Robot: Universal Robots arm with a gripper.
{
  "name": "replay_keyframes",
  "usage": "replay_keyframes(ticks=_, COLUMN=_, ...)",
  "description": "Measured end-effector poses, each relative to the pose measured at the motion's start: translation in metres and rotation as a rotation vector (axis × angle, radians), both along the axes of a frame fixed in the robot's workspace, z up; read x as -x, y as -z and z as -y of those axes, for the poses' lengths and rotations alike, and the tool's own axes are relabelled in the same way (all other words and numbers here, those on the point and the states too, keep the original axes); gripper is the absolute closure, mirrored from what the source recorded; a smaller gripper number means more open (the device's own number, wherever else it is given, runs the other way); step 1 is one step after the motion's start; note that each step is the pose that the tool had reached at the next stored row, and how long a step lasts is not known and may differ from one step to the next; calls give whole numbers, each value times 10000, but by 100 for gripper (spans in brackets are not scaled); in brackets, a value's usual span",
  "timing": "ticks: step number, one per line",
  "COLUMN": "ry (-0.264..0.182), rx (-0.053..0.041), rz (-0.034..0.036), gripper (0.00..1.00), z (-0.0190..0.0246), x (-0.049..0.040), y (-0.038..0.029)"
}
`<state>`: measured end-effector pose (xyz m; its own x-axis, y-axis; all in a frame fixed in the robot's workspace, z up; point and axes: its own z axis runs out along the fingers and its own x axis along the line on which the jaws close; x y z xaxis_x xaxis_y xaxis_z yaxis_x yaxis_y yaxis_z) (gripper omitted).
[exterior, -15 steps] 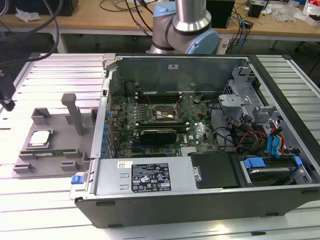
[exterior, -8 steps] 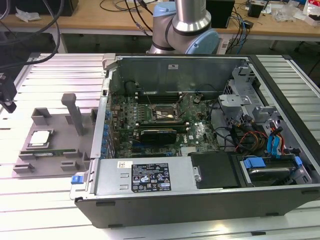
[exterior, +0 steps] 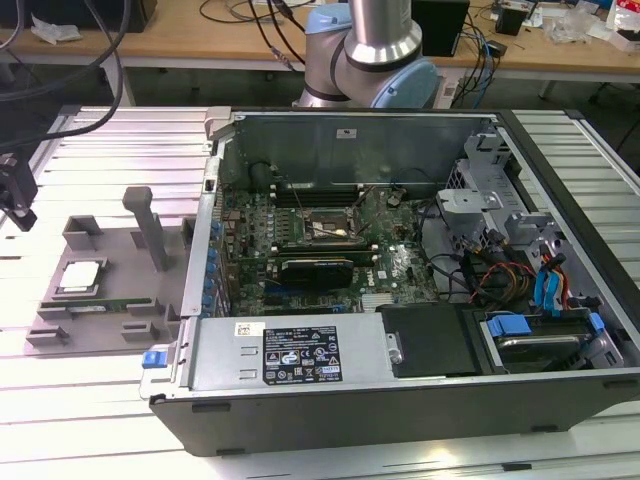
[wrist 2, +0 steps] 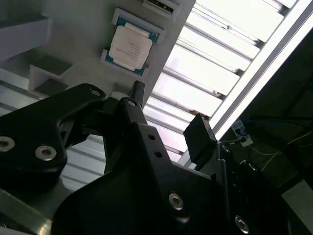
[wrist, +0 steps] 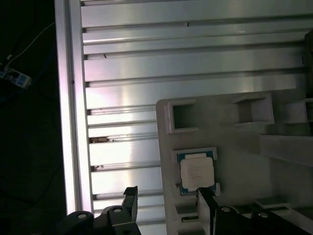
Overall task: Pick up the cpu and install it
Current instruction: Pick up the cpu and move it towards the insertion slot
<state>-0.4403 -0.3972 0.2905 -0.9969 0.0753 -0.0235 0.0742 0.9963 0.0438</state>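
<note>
The cpu is a small square chip with a silver top and green rim. It lies flat in a pocket of the grey fixture plate, on the exterior view's left. Both wrist views look down on the cpu. My gripper hangs above the slatted table beyond the plate's left edge, apart from the chip. In the first wrist view the gripper is open, one fingertip over the slats and the other near the chip's edge. Nothing sits between the fingers. The black socket frame lies on the motherboard inside the case.
The open computer case fills the middle and right of the exterior view, with cables and drive bays on its right side. A green memory stick lies on the fixture plate below the chip. A grey post stands up from the plate.
</note>
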Motion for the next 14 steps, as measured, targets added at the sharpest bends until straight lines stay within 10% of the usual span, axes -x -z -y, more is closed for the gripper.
replay_keyframes(ticks=14, ry=1, rx=-10, rz=0, gripper=40, z=-1, x=0, y=164)
